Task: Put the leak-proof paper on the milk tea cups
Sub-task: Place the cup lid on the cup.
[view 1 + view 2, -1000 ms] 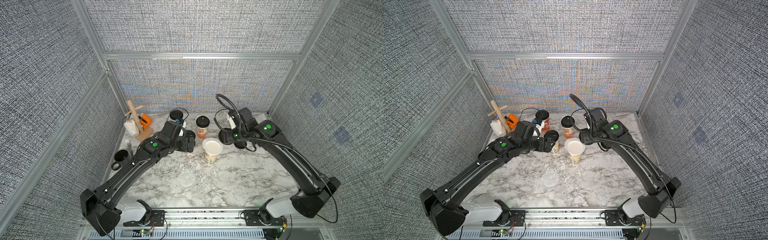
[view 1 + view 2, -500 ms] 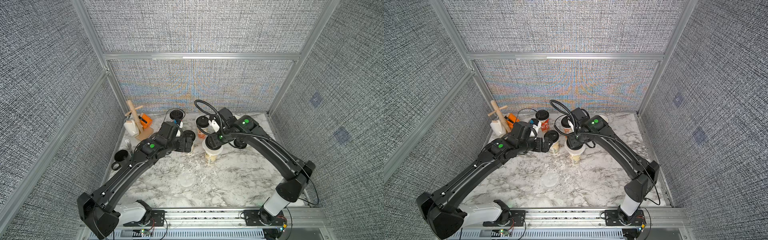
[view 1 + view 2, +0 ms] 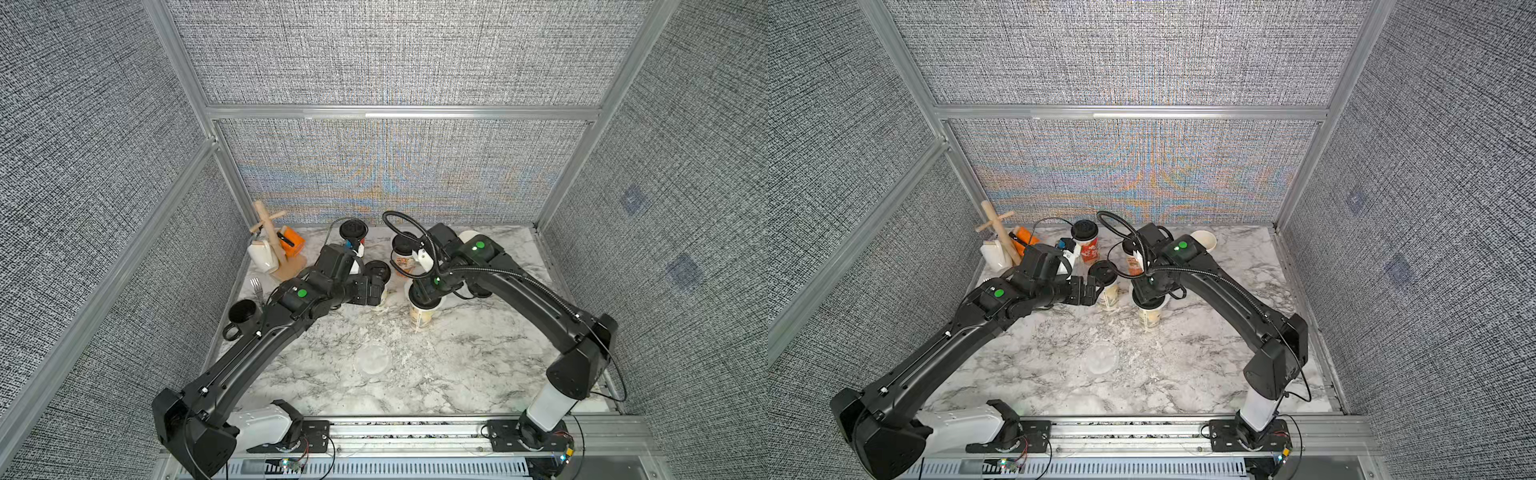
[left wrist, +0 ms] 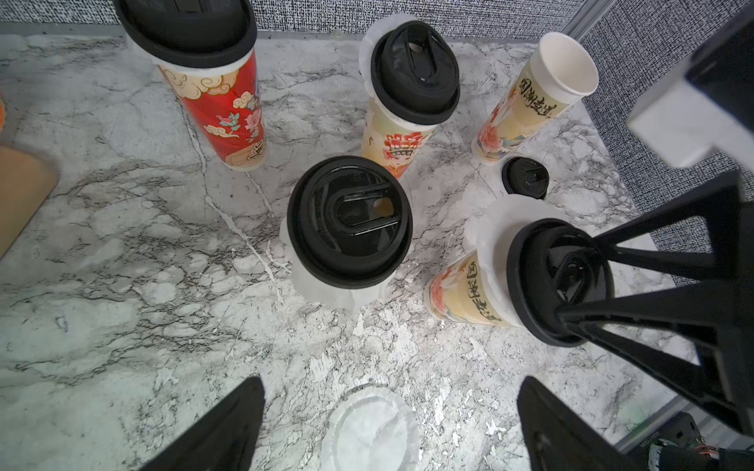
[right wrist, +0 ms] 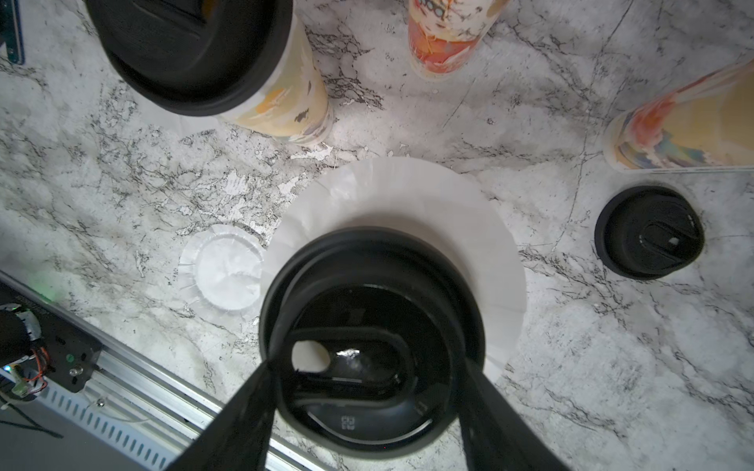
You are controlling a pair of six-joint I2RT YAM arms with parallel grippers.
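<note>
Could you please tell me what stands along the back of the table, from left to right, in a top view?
White mug, orange mug, red lidded cup, beige lidded cup, open cup.

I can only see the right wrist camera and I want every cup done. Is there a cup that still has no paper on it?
Observer: Yes. One open cup stands at the back, farthest right of all the cups, with no paper and no lid.
Operator: My right gripper is clamped on a black lid. Is the left gripper carrying something too?
Observer: No. The left gripper is open and holds nothing.
</note>
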